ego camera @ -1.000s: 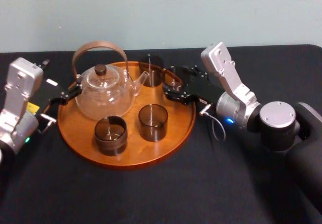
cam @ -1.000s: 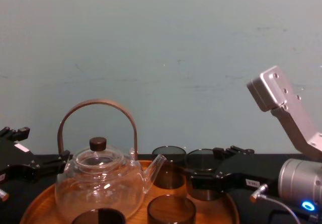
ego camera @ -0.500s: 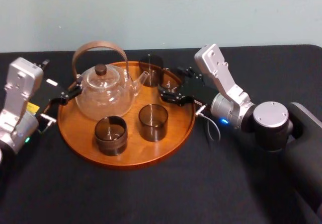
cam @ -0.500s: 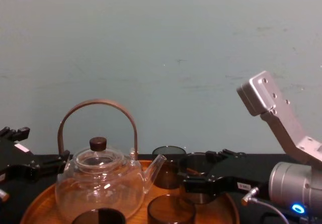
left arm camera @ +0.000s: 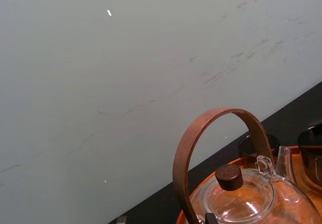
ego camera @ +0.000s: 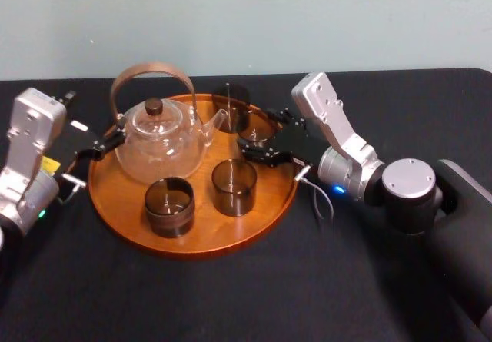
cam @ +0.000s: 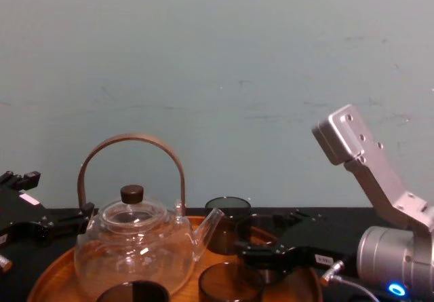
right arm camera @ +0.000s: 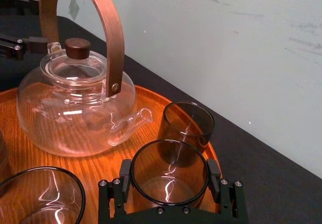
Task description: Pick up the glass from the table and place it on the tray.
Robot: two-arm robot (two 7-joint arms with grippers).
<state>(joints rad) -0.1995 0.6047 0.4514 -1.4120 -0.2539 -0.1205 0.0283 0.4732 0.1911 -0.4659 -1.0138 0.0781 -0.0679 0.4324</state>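
Over the right rear of the tray (ego camera: 200, 227), holds the glass (right arm camera: 169, 183) upright in the closed fingers of the right gripper (ego camera: 260, 136), with the left gripper (ego camera: 104, 146) parked opposite, so likely needs only a straight lowering.

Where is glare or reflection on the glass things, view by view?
Right wrist view: bright curved streaks inside the glass held in the right end effector, white glints on the teapot. Head view: small glints on the teapot; the matte table gives no glare, also beside the parked left end effector. Chest view: faint glints on the teapot's belly.
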